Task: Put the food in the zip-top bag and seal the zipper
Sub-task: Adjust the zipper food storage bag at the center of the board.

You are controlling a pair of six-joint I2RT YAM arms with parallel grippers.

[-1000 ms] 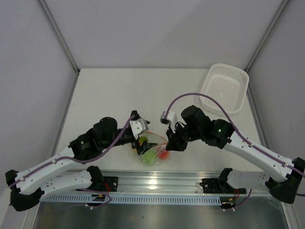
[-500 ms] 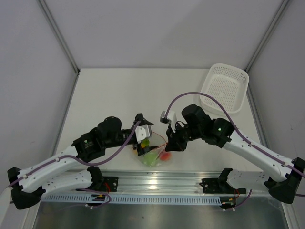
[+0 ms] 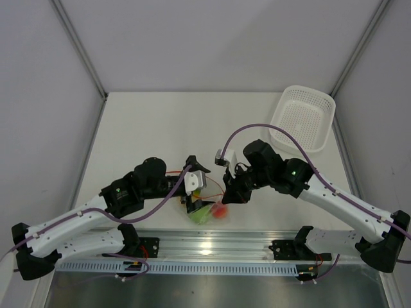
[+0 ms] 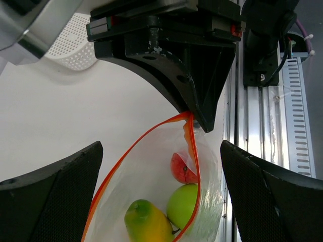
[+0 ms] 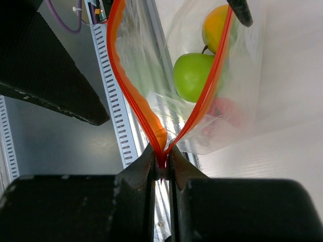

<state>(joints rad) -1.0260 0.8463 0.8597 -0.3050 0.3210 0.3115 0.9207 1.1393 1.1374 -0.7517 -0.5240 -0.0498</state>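
The clear zip-top bag [image 3: 209,210] lies near the table's front edge, mouth open, with all three fruits inside. In the left wrist view I see the red-orange piece [image 4: 182,169], the lime-green ball [image 4: 194,206] and the yellow-orange piece [image 4: 149,222]. The zipper [image 4: 128,161] forms an open loop. My right gripper [image 5: 162,161] is shut on one end of the zipper [image 5: 132,85]; it also shows in the top view [image 3: 229,194]. My left gripper [image 4: 161,151] is open, its fingers wide apart on either side of the bag's mouth; in the top view it [image 3: 192,197] sits at the bag's left end.
A white perforated basket [image 3: 302,119] stands at the back right; it also shows in the left wrist view [image 4: 75,45]. The metal rail [image 3: 212,247] with the arm bases runs just in front of the bag.
My left arm has moved right and forward, bringing its gripper closer over the bag's left end. The right gripper has stayed in place, holding the zipper end.
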